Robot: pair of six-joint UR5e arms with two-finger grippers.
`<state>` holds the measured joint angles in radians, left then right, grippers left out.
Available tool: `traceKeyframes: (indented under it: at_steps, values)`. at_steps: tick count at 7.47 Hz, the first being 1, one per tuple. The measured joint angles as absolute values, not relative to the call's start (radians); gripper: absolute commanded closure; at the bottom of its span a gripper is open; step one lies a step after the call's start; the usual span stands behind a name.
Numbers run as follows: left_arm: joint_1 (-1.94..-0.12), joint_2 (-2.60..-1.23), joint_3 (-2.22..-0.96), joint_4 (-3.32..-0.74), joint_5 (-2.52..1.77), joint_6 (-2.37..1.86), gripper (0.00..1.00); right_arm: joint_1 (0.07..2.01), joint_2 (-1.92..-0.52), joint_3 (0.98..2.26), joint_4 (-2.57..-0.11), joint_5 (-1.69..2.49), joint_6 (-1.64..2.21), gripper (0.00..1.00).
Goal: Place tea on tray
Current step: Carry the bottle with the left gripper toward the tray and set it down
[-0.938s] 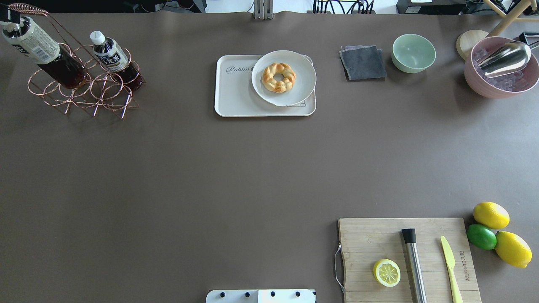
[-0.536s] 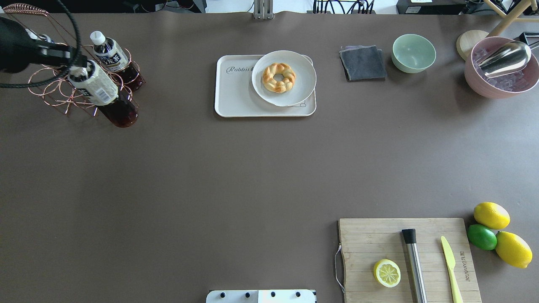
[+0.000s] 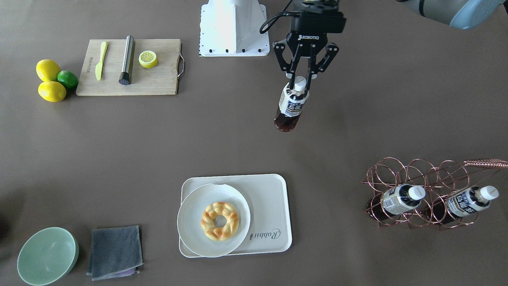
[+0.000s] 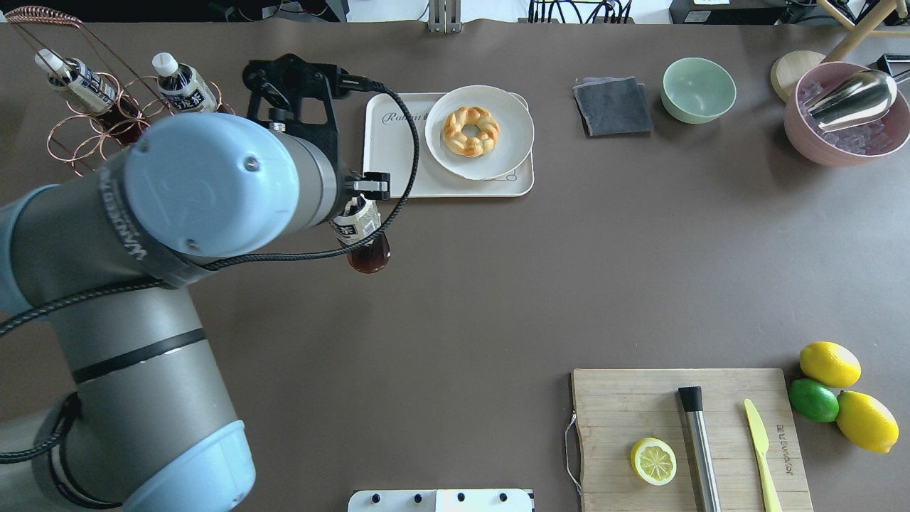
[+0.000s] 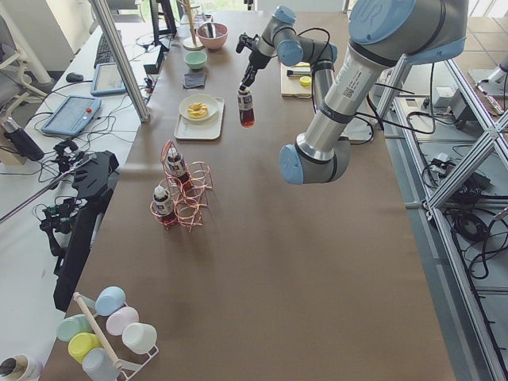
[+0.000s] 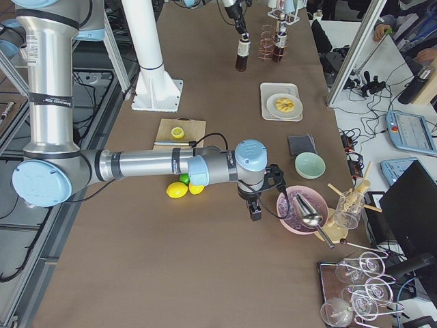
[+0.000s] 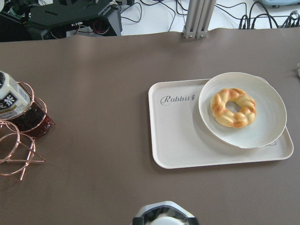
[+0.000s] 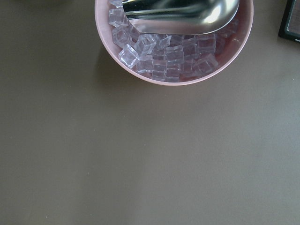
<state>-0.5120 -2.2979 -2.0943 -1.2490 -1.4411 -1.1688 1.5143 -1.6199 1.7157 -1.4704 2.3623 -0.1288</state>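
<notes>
My left gripper (image 3: 300,81) is shut on the white cap of a tea bottle (image 3: 291,105) and holds it upright above the table. In the overhead view the bottle (image 4: 367,245) hangs just in front of the tray's near left corner, half hidden by my left arm. The cream tray (image 3: 270,198) with "Rabbit" script also shows in the overhead view (image 4: 398,163) and the left wrist view (image 7: 178,136). Two more tea bottles (image 3: 399,198) (image 3: 470,200) lie in the copper wire rack (image 3: 428,174). My right gripper (image 6: 254,208) hovers by the pink ice bowl; I cannot tell its state.
A round white plate (image 4: 513,121) with a braided doughnut (image 4: 470,131) covers the tray's right part. A grey cloth (image 4: 613,105), green bowl (image 4: 698,89) and pink ice bowl with scoop (image 4: 817,135) stand at the far right. A cutting board (image 4: 625,398) with lemon half, muddler and knife lies near right.
My left arm has carried the tea bottle from above the wire rack to the right, to just in front of the tray's left corner. Nothing else has moved.
</notes>
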Motion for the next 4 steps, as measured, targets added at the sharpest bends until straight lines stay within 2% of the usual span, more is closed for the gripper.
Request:
traceKeyframes:
  at_steps: [2, 4]
  values:
    - [-0.423, -2.400, -1.977, -1.245, -1.389, -1.253, 1.00, 1.514, -1.622, 1.722, -1.470, 2.365, -0.128, 0.00]
    - [-0.370, -2.419, -1.938, -1.261, -1.377, -1.284, 1.00, 1.514, -1.622, 1.723, -1.470, 2.363, -0.127, 0.00]
